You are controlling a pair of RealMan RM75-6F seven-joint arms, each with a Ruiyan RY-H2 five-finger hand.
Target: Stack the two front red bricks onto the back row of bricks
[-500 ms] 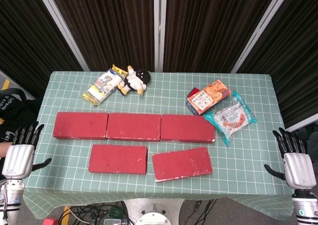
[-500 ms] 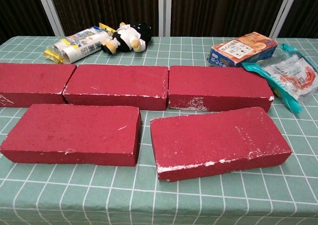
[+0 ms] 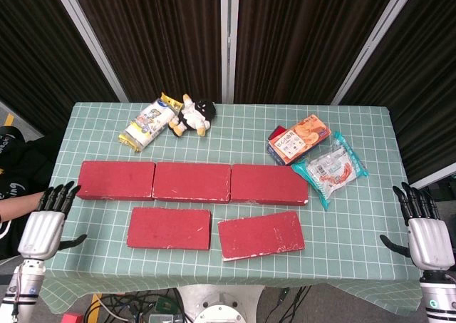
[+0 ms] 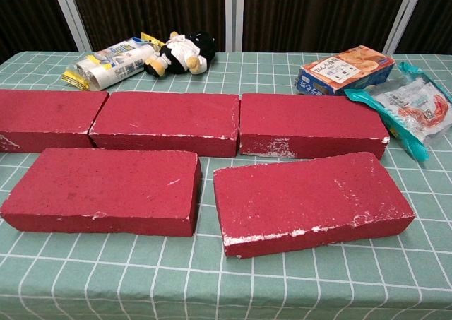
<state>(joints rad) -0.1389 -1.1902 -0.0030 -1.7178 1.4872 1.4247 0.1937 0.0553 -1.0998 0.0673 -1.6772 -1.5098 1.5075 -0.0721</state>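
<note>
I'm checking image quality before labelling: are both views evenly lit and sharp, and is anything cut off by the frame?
Head view: even, soft lighting, sharp; the three-brick back row of red bricks fits whole on the green checked tablecloth.
Chest view: also sharp, faint shadows only; the leftmost back red brick is cropped, and the clear plastic snack bag shows mild glare.

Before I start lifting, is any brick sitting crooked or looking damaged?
Yes. The front right red brick lies skewed, its right end angled toward the back row of red bricks, unlike the square front left red brick. Its front edge and corners show whitish chipping.
</note>
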